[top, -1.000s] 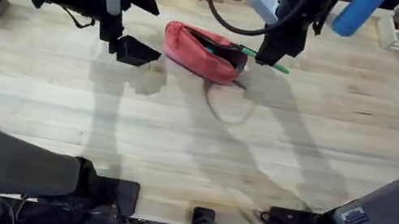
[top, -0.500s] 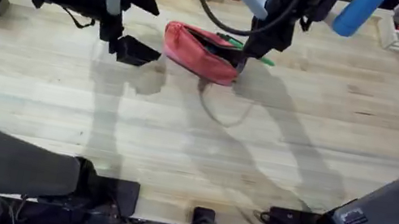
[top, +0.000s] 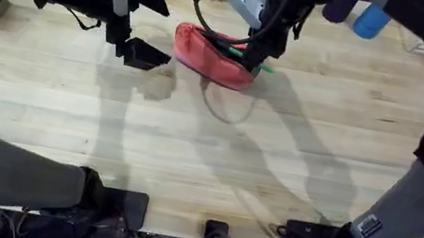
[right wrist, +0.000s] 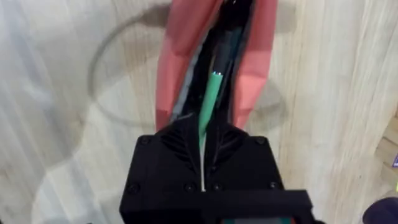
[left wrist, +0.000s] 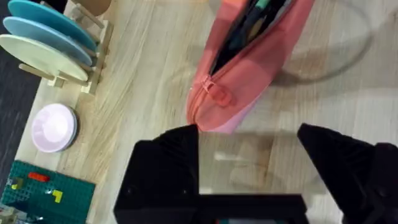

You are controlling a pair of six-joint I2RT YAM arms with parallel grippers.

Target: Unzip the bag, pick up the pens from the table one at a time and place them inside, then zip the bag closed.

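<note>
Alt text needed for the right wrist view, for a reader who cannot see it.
The right end effector, shut on a green pen, points it into the open zipper of the coral-pink bag. The bag lies on the wooden table.

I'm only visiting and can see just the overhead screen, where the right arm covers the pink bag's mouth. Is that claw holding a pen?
Observer: Yes. The right wrist view shows the right claw shut on a green pen, whose far end points into the bag.
Visitor: So the bag is unzipped?
Observer: It is. From that same view the zipper is parted lengthwise and the dark inside shows.
Visitor: What about the other claw?
Observer: The left wrist view shows the left claw open and empty, over the table just off the bag's end where the zipper pull sits.
</note>
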